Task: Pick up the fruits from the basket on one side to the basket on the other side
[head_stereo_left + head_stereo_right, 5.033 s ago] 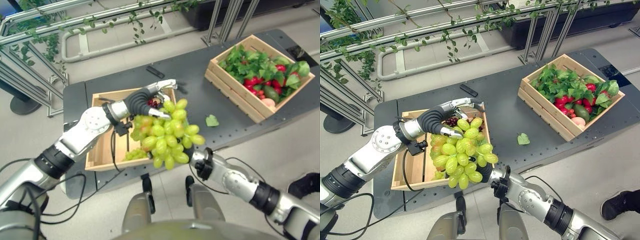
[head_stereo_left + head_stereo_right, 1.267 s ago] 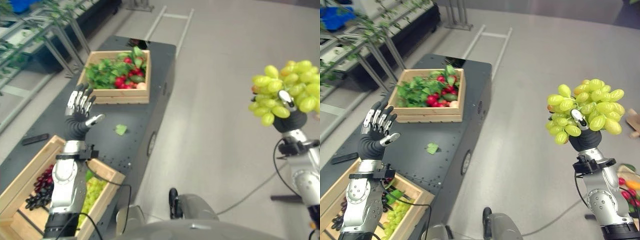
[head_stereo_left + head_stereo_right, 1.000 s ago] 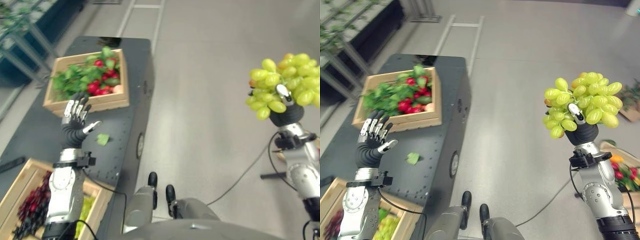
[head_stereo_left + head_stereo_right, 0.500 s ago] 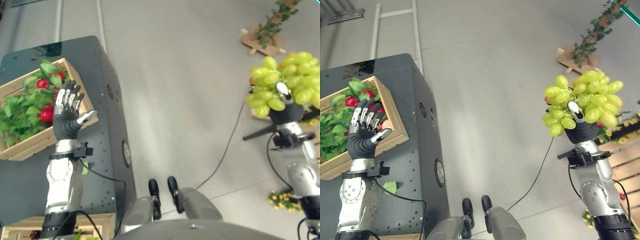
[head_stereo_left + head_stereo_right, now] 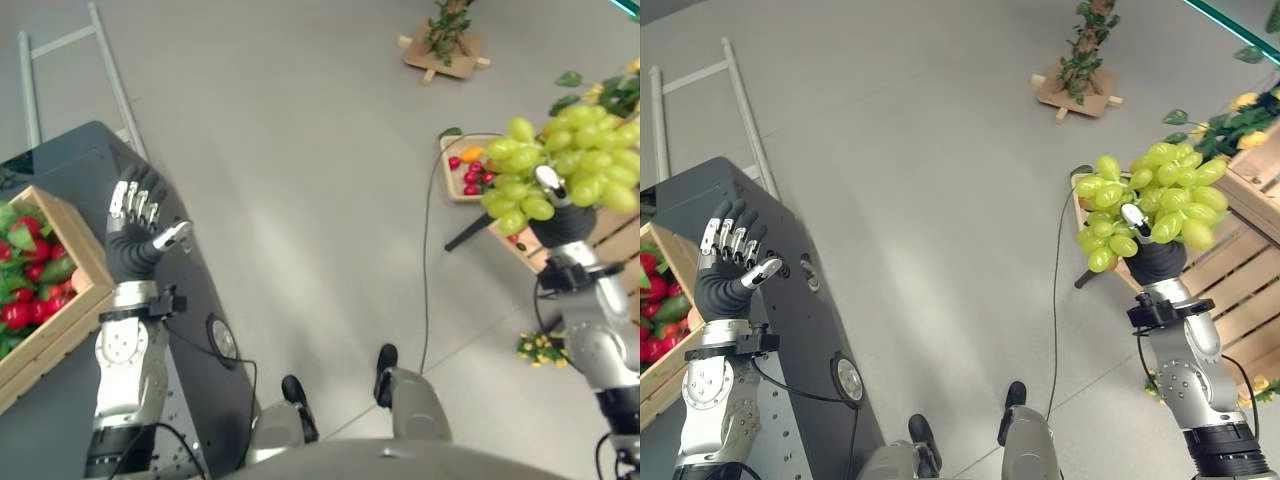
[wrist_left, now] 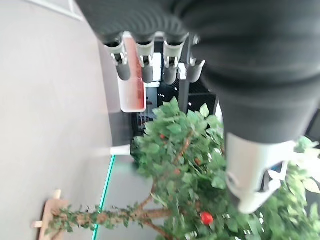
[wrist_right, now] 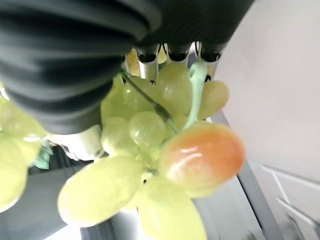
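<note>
Now, line by line:

Grapes: green bunch of grapes [image 5: 1150, 205] held up high in the right hand [image 5: 1155, 260], fingers curled round the bottom of the bunch, bunch standing up above the hand.

Right hand close up: grapes pressed right against the fingers [image 7: 150, 62] in the right wrist view, one orange-tinted grape in front.

Way to go: low wooden tray [image 5: 478, 168] with red and orange fruit on the floor, at about 9 o'clock from the grapes in the left eye view; probably the place to put them, but hard to be sure.

Nearer hand: right hand, by far; already has the fruit.

Left hand: left hand [image 5: 728, 262] raised over the dark table [image 5: 790, 330], fingers straight and spread, holding nothing.

Basket on the table: wooden crate [image 5: 60, 300] with red fruit and leaves at 9 o'clock of the left hand, cut off by the edge.

Hard to see: most of the floor tray hidden behind the grapes; slatted wooden crates [image 5: 1240, 260] at 3 o'clock cut off, insides not clear.
</note>
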Controlling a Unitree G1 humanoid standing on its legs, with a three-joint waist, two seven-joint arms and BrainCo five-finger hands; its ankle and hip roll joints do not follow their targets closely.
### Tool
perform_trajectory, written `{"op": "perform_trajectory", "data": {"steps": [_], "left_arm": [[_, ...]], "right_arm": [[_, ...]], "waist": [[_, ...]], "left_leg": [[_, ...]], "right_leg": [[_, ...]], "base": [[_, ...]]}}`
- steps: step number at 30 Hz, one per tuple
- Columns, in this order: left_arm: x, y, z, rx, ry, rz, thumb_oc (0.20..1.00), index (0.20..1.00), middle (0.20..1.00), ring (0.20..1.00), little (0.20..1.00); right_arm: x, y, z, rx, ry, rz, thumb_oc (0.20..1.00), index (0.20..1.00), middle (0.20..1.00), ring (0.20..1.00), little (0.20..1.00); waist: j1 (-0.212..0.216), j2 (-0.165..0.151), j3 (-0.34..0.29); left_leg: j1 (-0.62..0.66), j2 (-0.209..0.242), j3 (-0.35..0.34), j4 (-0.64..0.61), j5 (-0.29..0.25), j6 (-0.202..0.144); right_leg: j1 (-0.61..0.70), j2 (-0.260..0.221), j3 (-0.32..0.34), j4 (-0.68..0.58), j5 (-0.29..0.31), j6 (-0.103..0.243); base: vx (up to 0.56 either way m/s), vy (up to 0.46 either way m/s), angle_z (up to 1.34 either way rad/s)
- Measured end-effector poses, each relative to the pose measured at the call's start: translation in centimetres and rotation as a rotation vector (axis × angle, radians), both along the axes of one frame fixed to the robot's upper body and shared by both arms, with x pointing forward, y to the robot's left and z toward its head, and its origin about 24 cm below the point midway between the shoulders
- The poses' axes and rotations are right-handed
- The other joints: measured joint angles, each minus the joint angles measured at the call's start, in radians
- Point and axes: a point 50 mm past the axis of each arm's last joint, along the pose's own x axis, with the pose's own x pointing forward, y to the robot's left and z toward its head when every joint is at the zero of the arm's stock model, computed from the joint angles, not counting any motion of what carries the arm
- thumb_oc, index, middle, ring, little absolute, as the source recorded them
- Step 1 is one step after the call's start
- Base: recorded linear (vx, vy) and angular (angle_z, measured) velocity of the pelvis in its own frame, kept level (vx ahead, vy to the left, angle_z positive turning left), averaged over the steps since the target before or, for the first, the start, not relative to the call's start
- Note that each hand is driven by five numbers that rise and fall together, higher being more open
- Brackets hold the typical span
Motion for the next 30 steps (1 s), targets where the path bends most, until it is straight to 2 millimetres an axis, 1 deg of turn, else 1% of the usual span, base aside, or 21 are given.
{"op": "perform_trajectory", "data": {"steps": [2, 3, 6, 9, 10, 11, 12, 13, 14, 15, 16, 17, 18, 19, 20, 21, 24, 25, 26, 27, 30], "left_arm": [[0.2, -0.4, 0.0, -0.023, -0.013, 0.000, 1.000, 1.000, 1.000, 1.000, 1.000], [0.3, -0.4, 0.1, -0.025, -0.016, 0.000, 1.000, 1.000, 1.000, 1.000, 1.000], [0.3, -0.2, 0.0, -0.021, -0.008, 0.011, 1.000, 1.000, 1.000, 1.000, 1.000], [0.1, -0.1, -0.3, -0.017, 0.007, 0.018, 1.000, 1.000, 1.000, 1.000, 1.000], [0.1, 0.0, -0.3, -0.015, 0.007, 0.022, 1.000, 1.000, 1.000, 1.000, 1.000], [0.0, 0.0, -0.4, -0.015, 0.013, 0.024, 1.000, 1.000, 1.000, 1.000, 1.000], [0.0, 0.0, -0.5, -0.013, 0.015, 0.025, 1.000, 1.000, 1.000, 1.000, 1.000], [0.2, -0.4, -0.4, -0.012, 0.011, 0.012, 1.000, 1.000, 1.000, 1.000, 1.000], [0.2, -0.4, -0.4, -0.012, 0.014, 0.010, 1.000, 1.000, 1.000, 1.000, 1.000], [0.2, -0.5, -0.5, -0.015, 0.018, 0.011, 1.000, 1.000, 1.000, 1.000, 1.000], [0.2, -0.4, -0.6, -0.016, 0.021, 0.016, 1.000, 1.000, 1.000, 1.000, 1.000], [0.1, -0.4, -0.6, -0.017, 0.023, 0.020, 1.000, 1.000, 1.000, 1.000, 1.000], [0.1, -0.4, -0.7, -0.018, 0.025, 0.023, 1.000, 1.000, 1.000, 1.000, 1.000], [0.1, -0.2, -1.0, -0.020, 0.040, 0.030, 1.000, 1.000, 1.000, 1.000, 1.000], [-0.1, 0.0, -1.5, -0.023, 0.061, 0.044, 1.000, 1.000, 1.000, 1.000, 1.000], [-0.3, 0.1, -1.7, -0.025, 0.072, 0.052, 1.000, 1.000, 1.000, 1.000, 1.000], [-0.9, 0.4, -2.3, -0.024, 0.097, 0.063, 1.000, 1.000, 1.000, 1.000, 1.000], [-1.0, 0.5, -2.4, -0.021, 0.107, 0.065, 1.000, 1.000, 1.000, 1.000, 1.000], [-1.1, 0.6, -2.4, -0.019, 0.106, 0.069, 1.000, 1.000, 1.000, 1.000, 1.000], [-1.1, 0.8, -2.3, -0.015, 0.104, 0.075, 1.000, 1.000, 1.000, 1.000, 1.000], [-0.8, 0.8, -1.8, -0.009, 0.084, 0.074, 1.000, 1.000, 1.000, 1.000, 1.000]], "right_arm": [[-0.1, -0.1, -0.2, -0.008, 0.011, -0.006, 0.200, 0.200, 0.200, 0.200, 0.200], [-0.2, -0.2, -0.5, -0.010, 0.021, -0.008, 0.200, 0.200, 0.200, 0.200, 0.200], [-0.2, -0.2, -0.8, -0.002, 0.033, -0.010, 0.200, 0.200, 0.200, 0.200, 0.200], [-0.2, -0.2, -0.9, 0.002, 0.034, -0.011, 0.200, 0.200, 0.200, 0.200, 0.200], [-0.1, -0.2, -1.0, 0.004, 0.036, -0.012, 0.200, 0.200, 0.200, 0.200, 0.200], [-0.2, -0.2, -1.0, 0.004, 0.037, -0.013, 0.200, 0.200, 0.200, 0.200, 0.200], [-0.2, -0.3, -1.0, 0.005, 0.037, -0.018, 0.200, 0.200, 0.200, 0.200, 0.200], [-0.4, -0.5, -1.1, 0.011, 0.041, -0.034, 0.200, 0.200, 0.200, 0.200, 0.200], [-0.4, -0.4, -1.2, 0.012, 0.043, -0.034, 0.200, 0.200, 0.200, 0.200, 0.200], [-0.5, -0.5, -1.4, 0.013, 0.052, -0.038, 0.200, 0.200, 0.200, 0.200, 0.200], [-0.6, -0.5, -1.7, 0.017, 0.063, -0.038, 0.200, 0.200, 0.200, 0.200, 0.200], [-0.6, -0.4, -1.9, 0.025, 0.067, -0.040, 0.200, 0.200, 0.200, 0.200, 0.200], [-0.6, -0.4, -2.0, 0.032, 0.069, -0.042, 0.200, 0.200, 0.200, 0.200, 0.200], [-0.6, -0.3, -2.2, 0.041, 0.073, -0.042, 0.200, 0.200, 0.200, 0.200, 0.200], [-0.5, -0.2, -2.5, 0.045, 0.081, -0.041, 0.200, 0.200, 0.200, 0.200, 0.200], [-0.5, -0.3, -2.5, 0.044, 0.085, -0.042, 0.200, 0.200, 0.200, 0.200, 0.200], [-0.6, -0.3, -2.6, 0.040, 0.086, -0.043, 0.200, 0.200, 0.200, 0.200, 0.200], [-0.6, -0.4, -2.5, 0.034, 0.086, -0.047, 0.200, 0.200, 0.200, 0.200, 0.200], [-0.6, -0.3, -2.6, 0.039, 0.087, -0.045, 0.200, 0.200, 0.200, 0.200, 0.200], [-0.7, -0.1, -2.6, 0.035, 0.085, -0.042, 0.200, 0.200, 0.200, 0.200, 0.200], [-0.7, 0.0, -2.4, 0.027, 0.076, -0.043, 0.200, 0.200, 0.200, 0.200, 0.200]], "waist": [[-0.006, 0.013, -0.014], [-0.002, 0.010, -0.018], [0.005, -0.004, -0.026], [0.027, -0.022, -0.036], [0.039, -0.040, -0.036], [0.055, -0.053, -0.036], [0.048, -0.062, -0.040], [0.030, -0.080, -0.040], [0.031, -0.084, -0.038], [0.025, -0.098, -0.033], [0.035, -0.102, -0.030], [0.047, -0.104, -0.029], [0.060, -0.108, -0.026], [0.082, -0.101, -0.020], [0.082, -0.093, -0.022], [0.086, -0.087, -0.024], [0.081, -0.055, -0.037], [0.067, -0.035, -0.050], [0.068, -0.043, -0.054], [0.073, -0.058, -0.062], [0.041, -0.068, -0.067]], "left_leg": [[0.002, 0.009, 0.002, 0.018, 0.005, -0.009], [-0.001, 0.013, 0.007, 0.030, 0.007, -0.027], [-0.013, 0.043, 0.005, 0.134, 0.008, -0.039], [-0.026, 0.113, 0.001, 0.308, 0.032, -0.067], [-0.038, 0.138, -0.036, 0.389, 0.049, -0.067], [-0.048, 0.132, -0.063, 0.407, 0.056, -0.083], [-0.068, 0.119, -0.083, 0.422, 0.048, -0.094], [-0.110, 0.059, -0.144, 0.415, 0.006, -0.103], [-0.121, 0.033, -0.147, 0.393, 0.005, -0.100], [-0.161, -0.004, -0.165, 0.341, -0.014, -0.086], [-0.194, -0.037, -0.181, 0.246, -0.016, -0.068], [-0.209, -0.062, -0.233, 0.184, -0.013, -0.063], [-0.213, -0.076, -0.276, 0.138, -0.006, -0.056], [-0.263, -0.088, -0.353, 0.116, 0.006, -0.049], [-0.291, -0.101, -0.398, 0.104, 0.015, -0.036], [-0.295, -0.103, -0.426, 0.096, 0.020, -0.031], [-0.268, -0.108, -0.417, 0.082, 0.039, 0.002], [-0.228, -0.105, -0.409, 0.048, 0.081, 0.016], [-0.216, -0.112, -0.392, 0.035, 0.101, 0.019], [-0.202, -0.133, -0.350, 0.021, 0.121, 0.038], [-0.193, -0.175, -0.319, -0.001, 0.117, 0.068]], "right_leg": [[-0.002, 0.012, 0.015, 0.001, -0.007, -0.001], [-0.003, 0.014, 0.028, 0.003, -0.012, -0.004], [0.009, 0.031, 0.067, 0.012, -0.025, -0.019], [0.063, 0.075, 0.095, -0.005, -0.038, -0.057], [0.079, 0.098, 0.136, -0.004, -0.038, -0.079], [0.088, 0.102, 0.148, -0.005, -0.041, -0.088], [0.090, 0.101, 0.147, -0.005, -0.044, -0.093], [0.098, 0.096, 0.158, -0.015, -0.049, -0.107], [0.104, 0.095, 0.162, -0.020, -0.045, -0.105], [0.109, 0.107, 0.178, -0.036, -0.050, -0.109], [0.113, 0.125, 0.211, -0.044, -0.044, -0.117], [0.114, 0.131, 0.226, -0.047, -0.044, -0.117], [0.113, 0.139, 0.242, -0.046, -0.036, -0.125], [0.125, 0.163, 0.280, -0.044, -0.040, -0.127], [0.144, 0.187, 0.322, -0.049, -0.049, -0.122], [0.149, 0.192, 0.334, -0.046, -0.052, -0.120], [0.177, 0.214, 0.363, -0.042, -0.081, -0.088], [0.177, 0.226, 0.387, -0.027, -0.111, -0.074], [0.170, 0.218, 0.407, -0.008, -0.131, -0.067], [0.152, 0.188, 0.416, 0.025, -0.151, -0.035], [0.151, 0.133, 0.421, 0.015, -0.163, 0.003]], "base": [[0.14, -0.269, -0.19], [0.15, -0.326, -0.30], [0.11, -0.240, -0.29], [0.14, -0.279, -0.52], [0.03, -0.041, -0.71], [0.07, -0.042, -0.58], [0.09, -0.008, -0.15], [0.13, 0.022, -0.06], [0.15, 0.048, -0.11], [0.18, 0.051, -0.43], [0.21, 0.043, -0.46], [0.14, 0.018, -0.66], [0.18, 0.014, -0.83], [0.15, 0.015, -1.06], [0.21, 0.040, -1.08], [0.16, 0.072, -0.86], [0.17, 0.146, -0.85], [0.17, 0.168, -0.89], [0.16, 0.165, -1.00], [0.12, 0.175, -0.73], [0.09, 0.153, -0.39]]}}
